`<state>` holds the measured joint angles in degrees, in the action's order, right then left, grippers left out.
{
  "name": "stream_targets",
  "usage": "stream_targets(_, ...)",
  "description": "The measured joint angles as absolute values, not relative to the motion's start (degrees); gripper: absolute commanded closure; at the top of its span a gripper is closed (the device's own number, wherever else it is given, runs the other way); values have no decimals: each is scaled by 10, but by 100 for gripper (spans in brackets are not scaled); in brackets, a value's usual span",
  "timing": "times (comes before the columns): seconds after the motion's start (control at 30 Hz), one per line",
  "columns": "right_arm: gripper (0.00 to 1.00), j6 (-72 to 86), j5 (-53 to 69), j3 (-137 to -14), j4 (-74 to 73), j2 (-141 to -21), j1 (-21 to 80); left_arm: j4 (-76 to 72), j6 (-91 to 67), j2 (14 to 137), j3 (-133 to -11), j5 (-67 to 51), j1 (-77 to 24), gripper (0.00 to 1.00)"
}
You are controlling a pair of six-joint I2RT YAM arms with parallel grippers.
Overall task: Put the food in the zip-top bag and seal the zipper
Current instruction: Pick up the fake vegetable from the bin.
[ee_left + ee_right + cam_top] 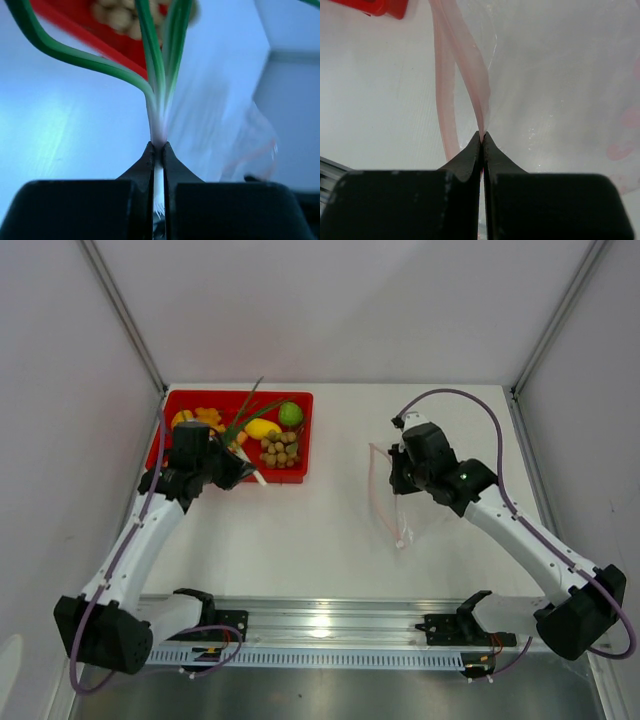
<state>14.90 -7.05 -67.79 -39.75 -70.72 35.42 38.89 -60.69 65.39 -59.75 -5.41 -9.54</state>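
While your left tool (pixel 158 146) is clamped tight on the white stem of the vegetable (pixel 159 117), the green leaves fan up and away from its tips, over the red tray (pixel 75 31) just ahead. Nuts (pixel 117 15) are a blur in the tray beyond the leaves. Top view: lemon (pixel 262 428), lime (pixel 290 414) and orange pieces (pixel 205 418) lie in the tray, beside and past that tool. Your right tool (pixel 482 135) is pinched closed on the zipper (pixel 470 70), with the pink strip rising from between its tips. A second pink strip loops just left of it, so the mouth is parted there. Bag (pixel 560 75) spreads right of and beyond the right tool as crinkly clear film. It is over the white surface (pixel 330 530), well apart from the tray. You can't tell whether the bag is lifted or resting.
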Motion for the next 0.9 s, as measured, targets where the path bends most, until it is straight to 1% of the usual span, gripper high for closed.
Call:
stream_targets(0.23,100,150,-51,-702,-398,-710,334,264,-489,559,-566,-216,-192,100)
stream_targets(0.37,100,153,-32,-707,-399,-717,327,175,-462,515,-506,-312,-248,100)
stream_targets(0.47,100,155,-12,-708,-401,-720,324,90,-470,491,-447,-389,-269,100)
stream_targets(0.57,100,156,15,-708,-400,-720,321,7,-503,479,-400,-459,-284,99)
stream_targets(0.73,100,162,65,-702,-387,-713,317,-186,-616,480,-338,-545,-314,99)
stream_targets(0.9,100,180,114,-688,-367,-701,316,-411,-744,538,-319,-592,-360,99)
